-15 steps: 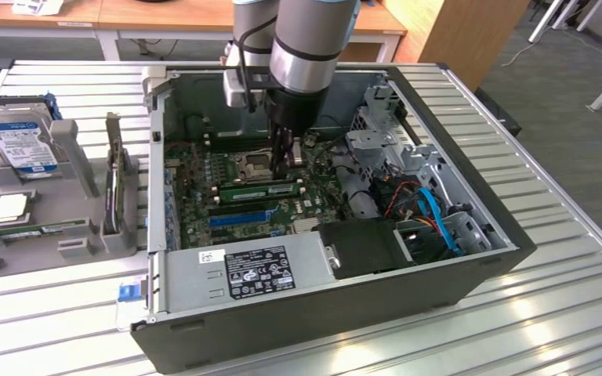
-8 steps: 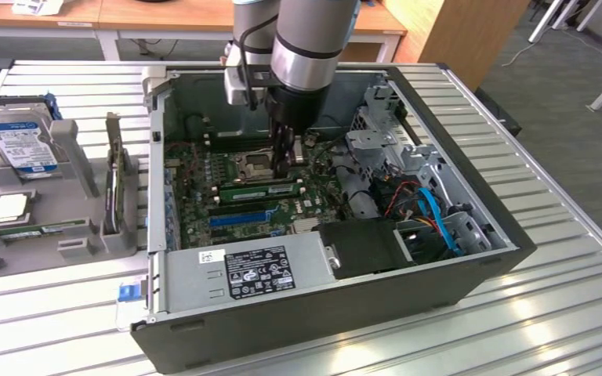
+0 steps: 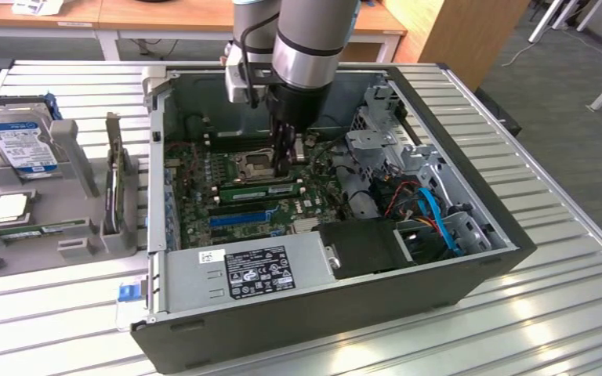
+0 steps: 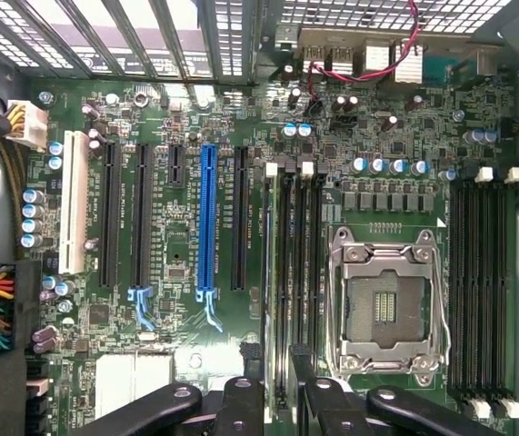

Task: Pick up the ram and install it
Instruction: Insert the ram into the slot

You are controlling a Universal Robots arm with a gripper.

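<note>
My claw (image 3: 288, 157) hangs inside the open PC case (image 3: 385, 305), upper middle of the ext. view, low over the motherboard (image 3: 191, 192). It is partly open. The ram (image 3: 259, 190) stands on its edge in a memory slot, just below the open CPU socket (image 3: 254, 163) in that frame. My claw is above its end at the exterior view's right, very near, but contact I cannot confirm. In the wrist view my claw (image 4: 279, 404) sits over one end of the memory slots (image 4: 294, 272) that lie between the CPU socket (image 4: 386, 309) and the blue PCIe slot (image 4: 206, 222). The PSU (image 3: 248, 270) w/ a black label is in the lower middle of the ext. frame. Outside the case, at the exterior view's left, a gray holder (image 3: 76, 168) carries a hard drive (image 3: 19, 141), a CPU chip (image 3: 9, 207), a dark card (image 3: 118, 184) on edge and another green stick (image 3: 40, 231) lying flat.
</note>
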